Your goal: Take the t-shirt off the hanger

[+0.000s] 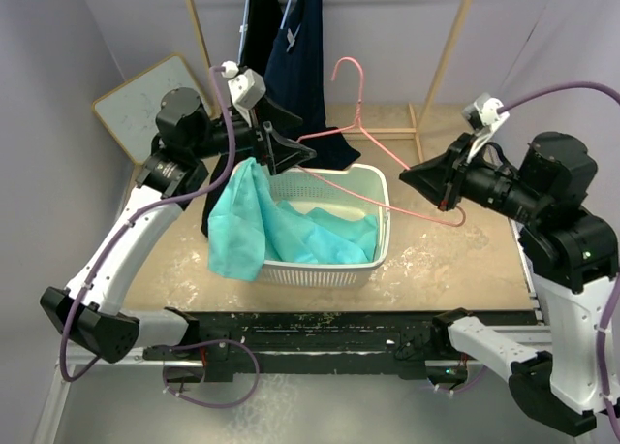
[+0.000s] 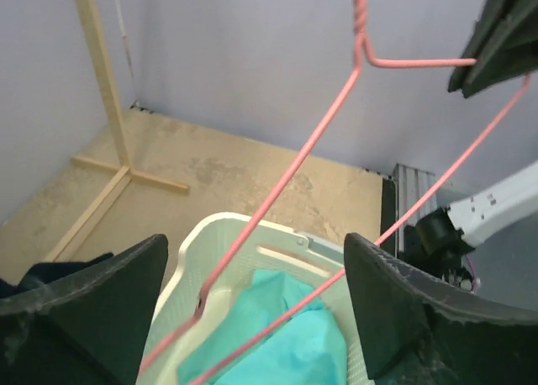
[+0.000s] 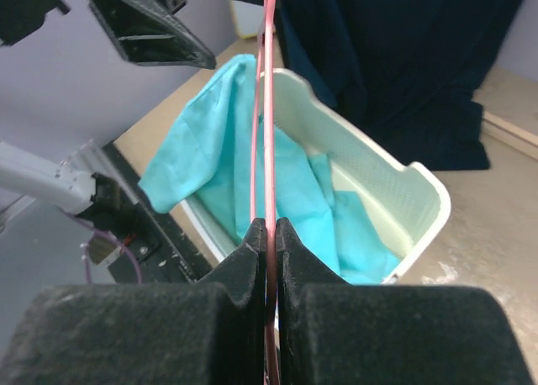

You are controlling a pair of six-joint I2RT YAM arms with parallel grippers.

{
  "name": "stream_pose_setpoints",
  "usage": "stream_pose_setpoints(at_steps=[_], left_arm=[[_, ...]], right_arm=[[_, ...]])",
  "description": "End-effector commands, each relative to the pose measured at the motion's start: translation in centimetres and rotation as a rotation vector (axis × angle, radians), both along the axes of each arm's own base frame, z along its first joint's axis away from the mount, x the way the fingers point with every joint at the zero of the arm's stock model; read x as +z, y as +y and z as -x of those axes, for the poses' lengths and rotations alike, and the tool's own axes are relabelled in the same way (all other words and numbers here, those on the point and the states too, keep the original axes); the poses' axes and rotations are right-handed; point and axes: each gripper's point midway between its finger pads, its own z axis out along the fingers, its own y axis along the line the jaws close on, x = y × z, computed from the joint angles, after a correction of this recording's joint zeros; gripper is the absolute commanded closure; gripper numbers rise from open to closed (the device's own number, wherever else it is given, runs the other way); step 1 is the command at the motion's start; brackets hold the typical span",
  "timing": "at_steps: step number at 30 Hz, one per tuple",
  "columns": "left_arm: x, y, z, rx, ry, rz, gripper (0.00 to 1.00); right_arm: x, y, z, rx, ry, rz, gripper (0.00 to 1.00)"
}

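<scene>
Most of the job looks done: shirt off the wire, hanger aloft.

Teal t-shirt [image 1: 252,231] lies below both sets of fingers, partly inside the white basket [image 1: 373,260] and partly draped over the rim beneath the left gripper [image 2: 255,259]. Pink hanger [image 3: 270,108] reads bare along every visible stretch. The right gripper [image 3: 269,234] has its fingers pressed together on the wire at one end. The left fingers stand apart, with the hanger's far corner in the gap between them, apparently touching neither. Judgement: separation is complete, and what remains is at most confirming that no cloth catches at that corner. Dark garments [image 1: 300,66] hang beyond the left fingers, uninvolved.
</scene>
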Motion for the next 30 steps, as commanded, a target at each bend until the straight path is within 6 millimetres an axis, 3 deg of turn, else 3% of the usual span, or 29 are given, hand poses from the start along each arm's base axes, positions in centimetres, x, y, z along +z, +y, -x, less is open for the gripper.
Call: stream_pose_setpoints(at_steps=[1,3,7,12,17,22,24,30], left_arm=[[4.0,2.6,0.1,0.195,-0.122,0.069,0.07],[4.6,4.3,0.6,0.284,-0.139,0.076,0.0],[5.3,8.0,2.9,0.446,-0.15,0.144,0.01],[2.1,12.3,6.0,0.597,-0.114,0.174,0.0],[-3.4,15.0,6.8,0.73,-0.002,0.144,0.01],[-7.6,17.1,7.3,0.835,0.088,0.147,0.01],[-8.3,17.6,8.0,0.842,0.075,0.167,0.01],[-6.9,19.1,10.2,0.857,0.002,0.243,0.01]], right_arm=[[2.0,-2.6,0.4,-0.151,-0.049,0.014,1.0],[2.4,-3.8,0.6,-0.214,-0.056,0.02,1.0],[3.3,-6.1,0.5,-0.359,-0.067,0.008,1.0],[5.2,-7.5,-1.4,-0.481,-0.109,-0.025,1.0],[7.2,-8.2,-5.6,-0.594,-0.152,-0.037,1.0],[8.9,-9.0,-11.6,-0.747,-0.195,-0.037,1.0],[9.8,-9.3,-13.8,-0.801,-0.228,-0.045,1.0],[12.7,-10.4,-18.6,-0.925,-0.327,-0.044,1.0]])
